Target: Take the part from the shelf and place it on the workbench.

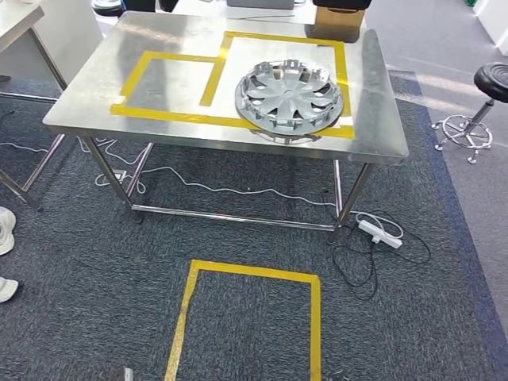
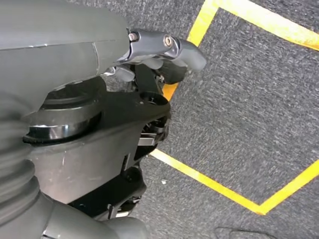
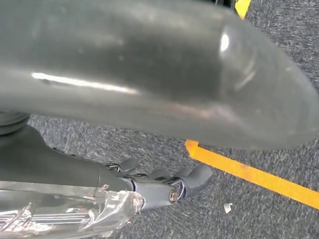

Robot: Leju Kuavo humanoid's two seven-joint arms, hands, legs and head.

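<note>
Two hands hang low over the grey carpet. The left hand [image 2: 165, 52] holds nothing, and its fingers [image 2: 188, 52] are loosely bent with small gaps between them. The right hand [image 3: 169, 186] holds nothing too, and its fingers [image 3: 195, 177] stick out side by side with a little room between them. Both point down toward the floor, near lines of yellow tape [image 3: 259, 177].

Up ahead, the part [image 1: 289, 97], a round silver wheel cover, lies flat on the desk [image 1: 90, 111]. It is round, so it has no long side. Its spoked face looks up. It sits on the right half of the desk, inside a yellow tape box [image 1: 287, 40], and its near edge covers the front tape line, close to the front edge of the desk. The left half of the desk has a second tape box [image 1: 167, 59].

On the floor by the robot is a yellow tape square [image 1: 252, 274]. White cables [image 1: 198, 184] and a power strip [image 1: 379, 232] lie under the desk. A black stool [image 1: 488, 87] stands off to the right
</note>
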